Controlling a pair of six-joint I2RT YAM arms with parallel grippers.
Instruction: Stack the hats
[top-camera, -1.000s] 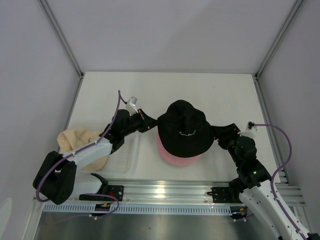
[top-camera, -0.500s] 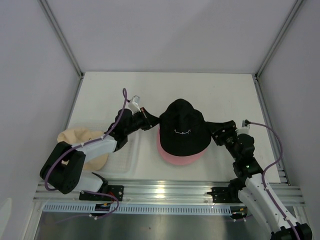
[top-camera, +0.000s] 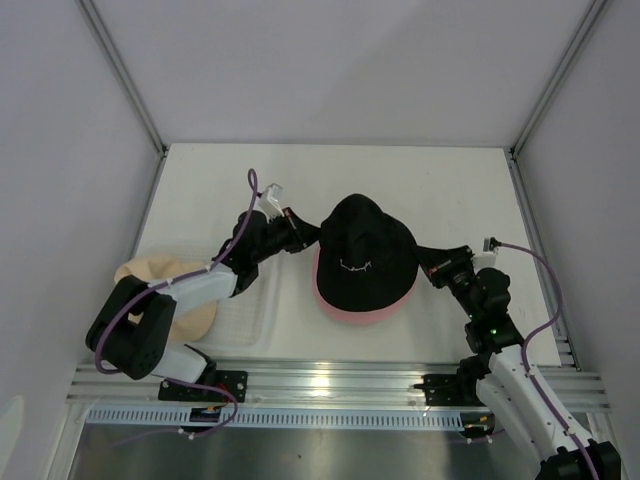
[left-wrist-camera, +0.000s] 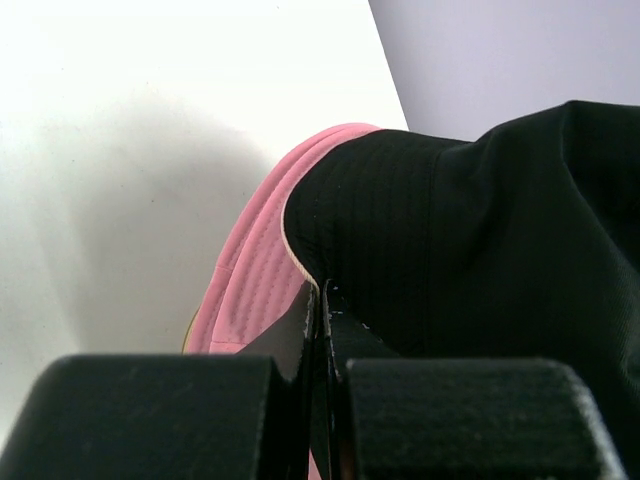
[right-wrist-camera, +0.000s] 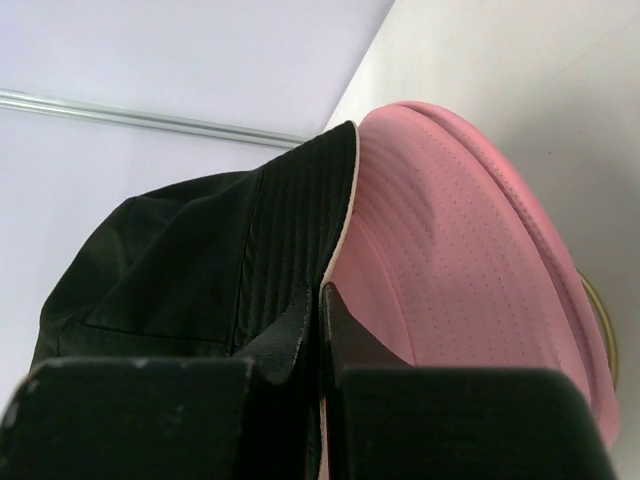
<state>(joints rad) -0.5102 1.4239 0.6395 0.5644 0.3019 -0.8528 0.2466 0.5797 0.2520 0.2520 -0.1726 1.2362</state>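
Since a second ago we have shifted the black hat a little toward the far side over the pink hat, whose brim now shows only as a thin crescent at the near side. Our left gripper and right gripper each pinch tight on opposite sides of the black brim, as both wrist views confirm. We judge this layer nearly seated; letting go comes next, then the beige hat at the left.

The top external camera looks steeply down from above and behind the arm bases, taking in the whole bench. The wrist cameras sit low behind the left claw and right claw. Both are very close and face opposite brims of the black hat on the pink hat, which all three views share.
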